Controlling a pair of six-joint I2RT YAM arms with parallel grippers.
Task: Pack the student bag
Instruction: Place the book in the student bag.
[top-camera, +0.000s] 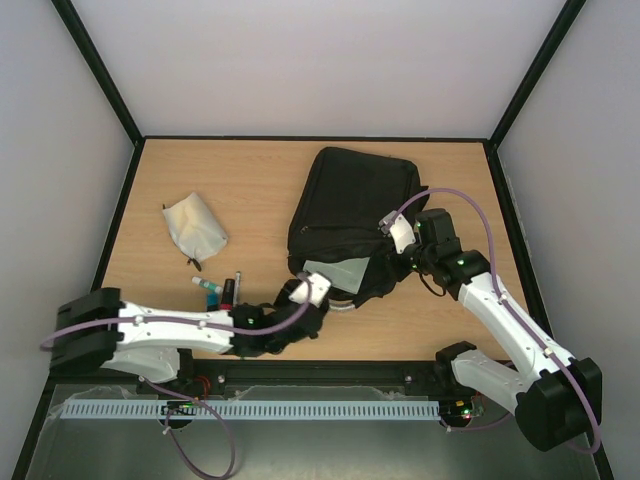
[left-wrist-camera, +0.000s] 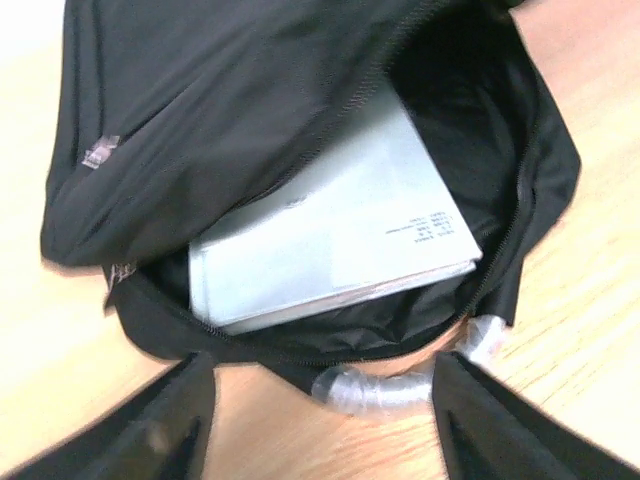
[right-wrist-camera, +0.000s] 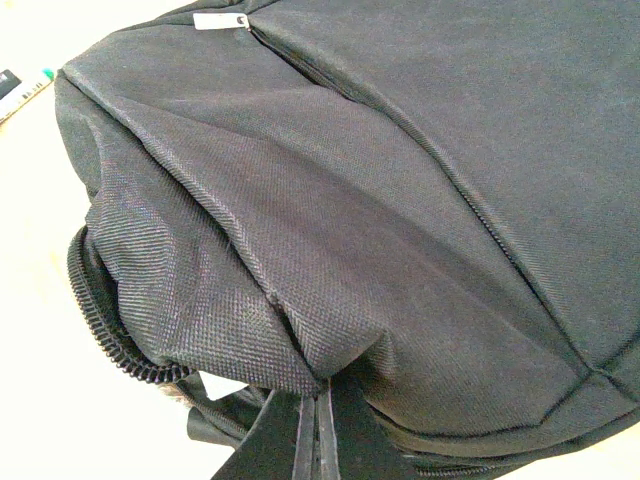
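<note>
The black backpack lies flat on the wooden tabletop, right of centre, with its unzipped mouth turned toward the arms. In the left wrist view the backpack is seen gaping. A pale, thin book is lodged inside, part covered by the upper flap, and small dark print shows on its cover. The grey looped handle is seen just below the mouth, resting on the wood.

The left gripper is held low before the opening. In its own view the left gripper is shown with the jaws well apart, one dark finger at each lower corner, nothing clamped between them.

The right gripper is placed at the backpack's right edge, near the mouth. In the right wrist view the jaws of the right gripper are pressed together on a gathered fold of the black fabric beside the zip teeth.

A cream fabric pouch lies on the left part of the tabletop, well apart from the backpack. A few pens are laid between the pouch and the left gripper.
</note>
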